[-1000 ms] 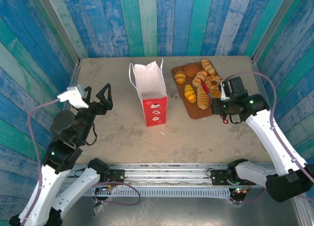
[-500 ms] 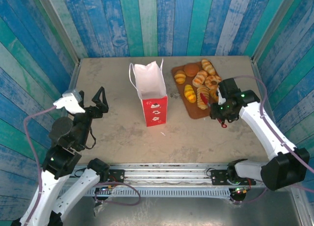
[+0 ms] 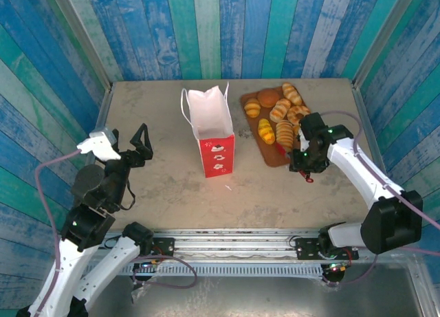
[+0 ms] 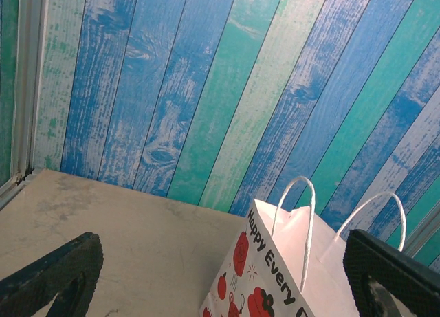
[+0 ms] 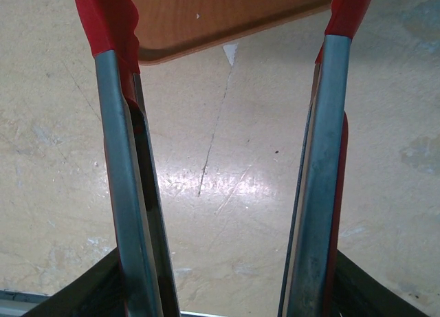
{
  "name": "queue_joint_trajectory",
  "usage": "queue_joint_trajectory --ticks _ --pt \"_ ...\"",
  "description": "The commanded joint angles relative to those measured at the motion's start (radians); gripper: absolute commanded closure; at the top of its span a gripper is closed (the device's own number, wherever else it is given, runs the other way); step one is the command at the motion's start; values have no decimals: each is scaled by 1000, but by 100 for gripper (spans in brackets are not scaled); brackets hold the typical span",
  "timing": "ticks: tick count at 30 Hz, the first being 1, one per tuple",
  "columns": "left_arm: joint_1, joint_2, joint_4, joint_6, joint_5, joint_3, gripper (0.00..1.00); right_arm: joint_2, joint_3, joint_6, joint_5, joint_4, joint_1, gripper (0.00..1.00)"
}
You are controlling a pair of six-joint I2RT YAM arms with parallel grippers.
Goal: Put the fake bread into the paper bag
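Observation:
Several golden and orange pieces of fake bread point(image 3: 279, 113) lie on a brown wooden board point(image 3: 276, 157) at the back right. The white paper bag point(image 3: 209, 122) with red prints stands upright and open in the middle; the left wrist view shows its "Happy Every Day" rim and loop handles point(image 4: 292, 262). My left gripper point(image 3: 130, 142) hovers open to the left of the bag, which shows between its dark fingers point(image 4: 58, 269). My right gripper point(image 3: 306, 156) is part open, holding red-handled metal tongs point(image 5: 127, 159), whose open arms reach toward the board's near edge point(image 5: 206, 21).
Blue and green plank walls close in the table on three sides. Bare table point(image 3: 172, 186) lies in front of the bag and between the arms. A small white speck point(image 3: 229, 188) lies near the bag's foot.
The right arm has swung left and nearer the board's front edge with the tongs. The left gripper drew back slightly to the left, then held still.

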Motion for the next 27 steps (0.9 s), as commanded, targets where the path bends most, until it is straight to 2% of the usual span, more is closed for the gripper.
queue_joint_trajectory --ticks 1,20,27 --pt "-4 -16 -7 13 -12 -9 6 21 -10 7 -32 25 -3 44" --pt "-4 -16 -20 16 -24 -2 6 145 -27 21 -39 138 -3 45" --pt "-3 -19 -27 16 -31 7 6 171 -23 15 -21 141 -3 51"
